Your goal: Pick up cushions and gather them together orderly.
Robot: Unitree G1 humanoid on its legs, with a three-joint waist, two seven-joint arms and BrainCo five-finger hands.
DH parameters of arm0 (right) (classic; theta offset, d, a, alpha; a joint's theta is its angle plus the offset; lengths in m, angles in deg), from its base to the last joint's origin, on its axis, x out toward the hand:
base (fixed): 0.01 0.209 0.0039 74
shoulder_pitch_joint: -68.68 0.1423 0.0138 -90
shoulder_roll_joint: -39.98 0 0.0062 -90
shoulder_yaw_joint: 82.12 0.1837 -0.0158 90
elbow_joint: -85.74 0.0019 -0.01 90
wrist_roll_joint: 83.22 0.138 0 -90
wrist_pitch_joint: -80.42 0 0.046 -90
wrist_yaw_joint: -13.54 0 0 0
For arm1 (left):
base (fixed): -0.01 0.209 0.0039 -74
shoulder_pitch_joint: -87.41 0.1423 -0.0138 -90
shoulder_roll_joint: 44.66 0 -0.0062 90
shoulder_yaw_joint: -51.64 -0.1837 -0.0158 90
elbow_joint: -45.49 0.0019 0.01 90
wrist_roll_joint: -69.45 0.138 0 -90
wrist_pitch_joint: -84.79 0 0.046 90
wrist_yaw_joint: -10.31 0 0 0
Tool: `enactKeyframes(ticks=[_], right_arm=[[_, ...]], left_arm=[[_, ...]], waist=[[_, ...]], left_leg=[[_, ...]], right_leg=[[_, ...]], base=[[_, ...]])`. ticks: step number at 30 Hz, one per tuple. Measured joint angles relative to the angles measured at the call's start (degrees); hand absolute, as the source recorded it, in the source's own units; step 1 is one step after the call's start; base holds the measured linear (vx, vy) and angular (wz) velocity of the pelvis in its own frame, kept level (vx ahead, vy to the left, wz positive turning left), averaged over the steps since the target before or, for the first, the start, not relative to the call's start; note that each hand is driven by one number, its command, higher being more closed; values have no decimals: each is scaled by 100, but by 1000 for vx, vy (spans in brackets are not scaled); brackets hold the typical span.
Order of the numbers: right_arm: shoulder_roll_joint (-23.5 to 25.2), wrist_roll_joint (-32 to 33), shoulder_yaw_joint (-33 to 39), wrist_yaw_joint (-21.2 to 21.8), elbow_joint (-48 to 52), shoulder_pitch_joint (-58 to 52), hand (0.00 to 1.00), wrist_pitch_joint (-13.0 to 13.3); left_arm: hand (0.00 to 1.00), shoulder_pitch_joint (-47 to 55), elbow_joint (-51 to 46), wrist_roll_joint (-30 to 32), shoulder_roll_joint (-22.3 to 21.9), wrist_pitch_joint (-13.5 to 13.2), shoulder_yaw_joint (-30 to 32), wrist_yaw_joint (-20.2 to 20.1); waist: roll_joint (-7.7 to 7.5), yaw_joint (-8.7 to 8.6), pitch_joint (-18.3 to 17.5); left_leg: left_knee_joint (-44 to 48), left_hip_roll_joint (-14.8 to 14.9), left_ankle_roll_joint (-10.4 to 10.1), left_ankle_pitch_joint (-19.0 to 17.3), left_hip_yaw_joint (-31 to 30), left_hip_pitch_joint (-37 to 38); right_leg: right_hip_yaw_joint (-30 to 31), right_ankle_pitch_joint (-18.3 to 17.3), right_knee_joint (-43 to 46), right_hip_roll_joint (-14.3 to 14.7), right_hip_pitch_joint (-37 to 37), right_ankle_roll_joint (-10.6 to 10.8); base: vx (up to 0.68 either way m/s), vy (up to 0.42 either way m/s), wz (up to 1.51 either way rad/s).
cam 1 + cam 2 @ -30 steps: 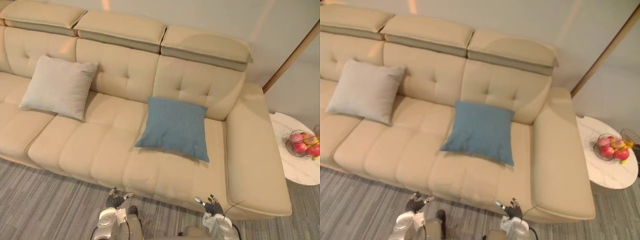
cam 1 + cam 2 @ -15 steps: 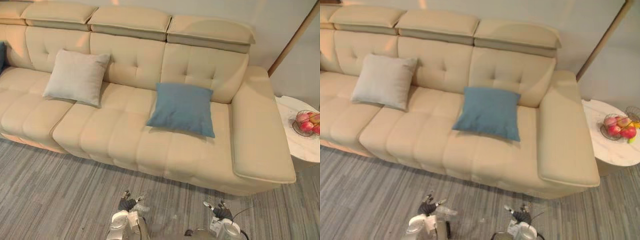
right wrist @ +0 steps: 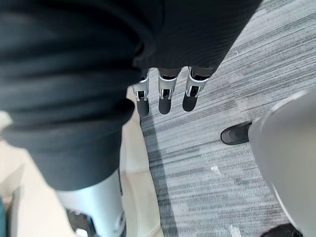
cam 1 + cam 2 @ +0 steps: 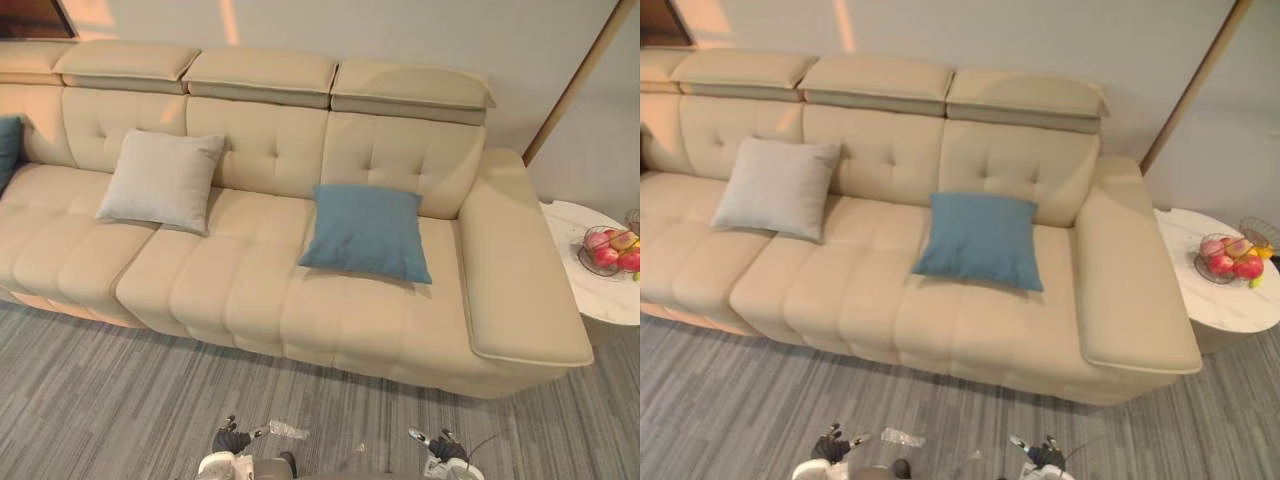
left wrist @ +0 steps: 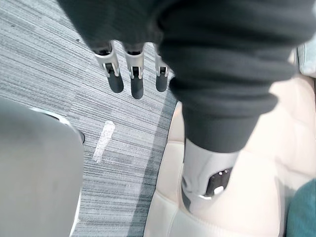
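A blue cushion (image 4: 367, 232) leans against the back of the cream sofa (image 4: 240, 290), on its right seat. A light grey cushion (image 4: 160, 180) leans on the seat further left. The edge of a dark teal cushion (image 4: 8, 148) shows at the sofa's far left. My left hand (image 4: 232, 441) and right hand (image 4: 443, 448) hang low over the carpet, well short of the sofa's front. Each hand's fingers (image 5: 131, 74) (image 3: 165, 96) are straight and hold nothing.
A round white side table (image 4: 590, 295) with a wire basket of fruit (image 4: 610, 250) stands right of the sofa's wide armrest (image 4: 515, 270). A wooden pole (image 4: 580, 80) leans on the wall behind it. A small clear scrap (image 4: 288, 431) lies on the grey carpet.
The whole picture has shifted: the camera has drawn back, so the sofa looks farther and more carpet shows. The cushions lie as before. Both hands sit lower in view.
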Motion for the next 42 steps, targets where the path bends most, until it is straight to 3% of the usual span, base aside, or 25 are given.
enactKeyframes(ticks=[20, 21, 30, 42], right_arm=[[-53, -29, 7, -17, -51, -14, 0, -5], [-53, -25, 167, -29, -62, -59, 0, -5], [-53, -48, 164, -11, -62, -68, 0, -37], [-60, -504, -6, 134, -30, -292, 0, -295]], left_arm=[[0, -29, 208, 3, 119, 7, -24, -8], [0, 27, 228, 3, 134, 15, -77, -10], [0, 49, 228, 1, 134, 18, -71, -14], [0, 135, 165, -26, 129, 37, 45, -80]], waist=[[-92, -43, -25], [-108, -226, -84], [-109, -232, -84], [-60, -309, 19]], left_leg=[[-745, -75, -60, 250, 3, 502], [-1564, -125, -60, 694, -17, 902], [-1570, -124, -60, 694, 17, 942], [-1536, -79, -68, 738, 108, 1181]], right_leg=[[-6, -1, -135, -14, 194, -94], [-12, -32, -95, -14, 196, -38], [18, -31, -82, -14, 210, -36], [46, -66, 142, -15, 330, 9]], base=[[6, -3, -1], [0, 0, 0], [0, 0, -1], [-46, -14, -2]])
